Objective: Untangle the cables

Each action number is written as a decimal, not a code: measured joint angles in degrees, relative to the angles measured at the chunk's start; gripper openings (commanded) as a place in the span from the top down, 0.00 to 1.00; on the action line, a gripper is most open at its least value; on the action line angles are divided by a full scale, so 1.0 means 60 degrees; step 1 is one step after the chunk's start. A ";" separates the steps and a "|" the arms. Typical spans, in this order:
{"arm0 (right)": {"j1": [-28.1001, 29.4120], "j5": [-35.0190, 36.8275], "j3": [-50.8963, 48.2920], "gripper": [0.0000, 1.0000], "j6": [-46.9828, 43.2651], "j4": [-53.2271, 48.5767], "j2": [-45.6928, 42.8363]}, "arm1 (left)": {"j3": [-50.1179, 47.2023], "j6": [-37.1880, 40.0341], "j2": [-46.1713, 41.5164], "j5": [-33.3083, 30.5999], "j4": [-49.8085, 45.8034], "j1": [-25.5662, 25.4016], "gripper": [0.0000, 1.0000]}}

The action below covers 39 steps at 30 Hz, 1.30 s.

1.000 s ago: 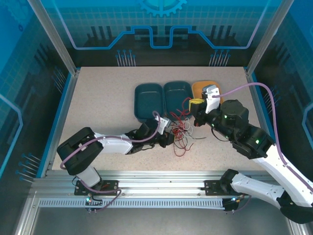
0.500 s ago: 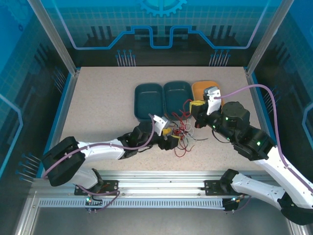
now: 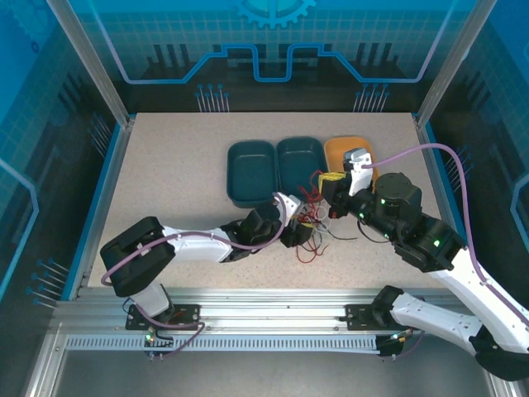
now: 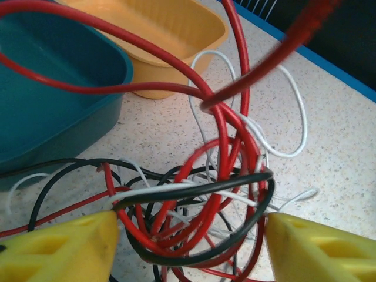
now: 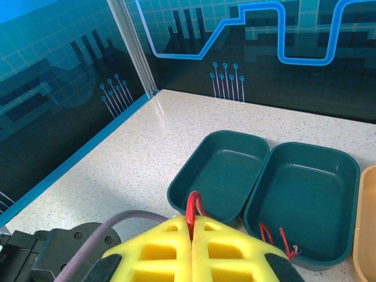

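Several thin, curly red, white and black cables (image 3: pixel 316 222) are lying in a tangle on the speckled beige table (image 3: pixel 182 165), right between the two sets of jaws. The left jaws are standing open, their yellow fingertips (image 4: pixel 59 249) spread either side of the knot, with red, black and white loops (image 4: pixel 217 194) crossing the gap between them. The right jaws are pressing shut on one red cable (image 5: pixel 192 211), which is rising from the seam between their yellow pads (image 5: pixel 158 249). Ahead of the right jaws, two dark teal plastic trays (image 5: pixel 223 170) are sitting side by side. A red cable end (image 5: pixel 276 235) is lying in the one nearer the orange plastic tray (image 5: pixel 367 229).
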 measured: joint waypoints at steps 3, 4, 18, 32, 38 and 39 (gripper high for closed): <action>0.0000 -0.0007 0.0000 1.00 0.0000 -0.0062 -0.0062 | 0.0047 -0.0015 0.0189 -0.0055 -0.0004 -0.0015 0.62; 0.0000 -0.0004 0.0004 1.00 -0.0004 -0.0084 -0.0076 | 0.0047 0.0015 0.0233 -0.0073 -0.0025 -0.0029 0.69; 0.0000 0.0718 0.0750 1.00 -0.0317 -0.0481 -0.0117 | -0.1053 -0.0284 -0.0528 -0.0131 -0.0069 -0.0087 0.96; 0.0000 0.0965 0.1770 1.00 -0.0965 -0.0514 0.0747 | -0.2852 -0.0812 -0.2408 -0.1836 -0.0539 -0.0102 0.97; 0.0000 0.0882 0.2503 1.00 -0.1348 -0.0408 0.1086 | -0.3359 -0.1049 -0.3075 -0.2379 -0.0914 -0.0066 0.97; 0.0000 0.0852 0.2674 1.00 -0.1421 -0.0386 0.1126 | -0.3439 -0.1053 -0.3202 -0.2433 -0.1009 -0.0036 0.97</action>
